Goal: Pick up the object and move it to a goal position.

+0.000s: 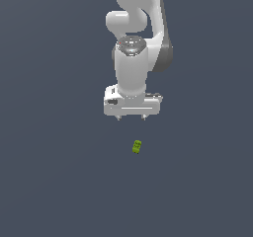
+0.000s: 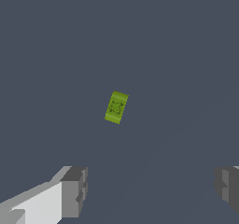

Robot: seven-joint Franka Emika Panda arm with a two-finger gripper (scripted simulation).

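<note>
The object, a tiny lime-green oblong block with a bumpy top (image 1: 137, 146), lies on the flat dark grey floor. It also shows in the wrist view (image 2: 116, 107), lying slightly tilted. My white gripper (image 1: 131, 118) hangs above it, pointing down, a short way off and apart from it. Its two fingertips stand wide apart and hold nothing. In the wrist view the gripper (image 2: 151, 188) shows its grey fingertips (image 2: 74, 190) far apart, with the block lying beyond them, not between them.
The dark grey floor (image 1: 49, 181) stretches all around. The white arm (image 1: 141, 23) rises above the gripper.
</note>
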